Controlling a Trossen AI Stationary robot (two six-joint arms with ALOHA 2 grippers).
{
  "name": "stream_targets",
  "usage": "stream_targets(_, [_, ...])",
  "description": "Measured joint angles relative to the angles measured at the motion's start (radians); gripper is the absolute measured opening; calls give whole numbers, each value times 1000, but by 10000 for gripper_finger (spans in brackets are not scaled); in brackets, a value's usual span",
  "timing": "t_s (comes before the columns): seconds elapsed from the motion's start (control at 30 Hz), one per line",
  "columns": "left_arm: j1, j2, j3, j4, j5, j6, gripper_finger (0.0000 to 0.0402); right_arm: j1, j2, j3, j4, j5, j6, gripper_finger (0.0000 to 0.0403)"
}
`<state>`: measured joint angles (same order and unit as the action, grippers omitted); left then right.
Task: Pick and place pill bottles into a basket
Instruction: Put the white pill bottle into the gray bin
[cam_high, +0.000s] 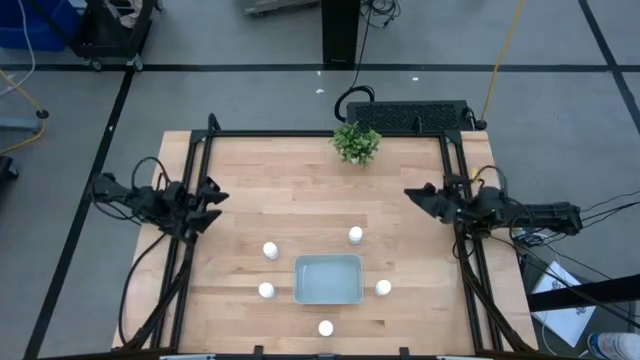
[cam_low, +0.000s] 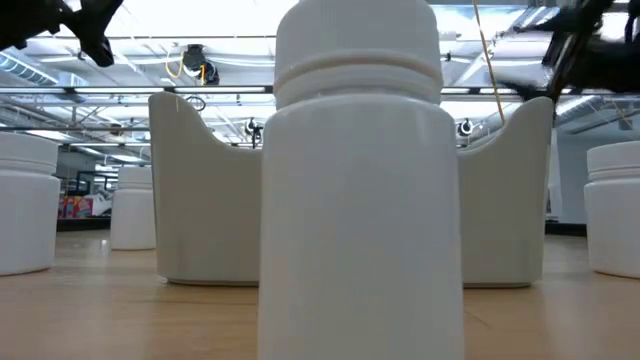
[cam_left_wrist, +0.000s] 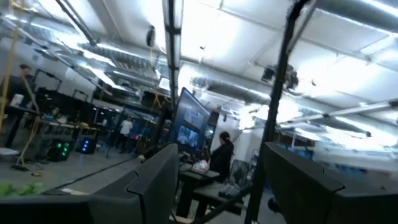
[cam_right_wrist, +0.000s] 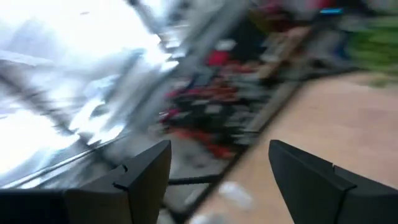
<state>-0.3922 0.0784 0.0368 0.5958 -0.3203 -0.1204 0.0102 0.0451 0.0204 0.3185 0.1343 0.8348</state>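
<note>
Five small white pill bottles stand upright on the wooden table around the pale grey-blue basket (cam_high: 328, 279): one at its far left (cam_high: 270, 250), one at its left (cam_high: 266, 290), one at its far right (cam_high: 355, 234), one at its right (cam_high: 383, 287), one on its near side (cam_high: 325, 327). In the low view the near bottle (cam_low: 358, 190) fills the middle, in front of the basket (cam_low: 200, 200). My left gripper (cam_high: 212, 200) is open and empty, raised at the table's left edge. My right gripper (cam_high: 414, 198) is open and empty, raised at the right edge.
A small green leafy plant (cam_high: 357, 142) stands at the table's far edge. A dark frame (cam_high: 195, 160) runs along the left, right and far sides of the table. Bare wood lies between the two grippers, on the far side of the bottles.
</note>
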Motion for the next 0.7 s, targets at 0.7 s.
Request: stream_targets(0.7, [0,190,0,-93,-151,-369,241,660,1218,944,-589,390,18,263])
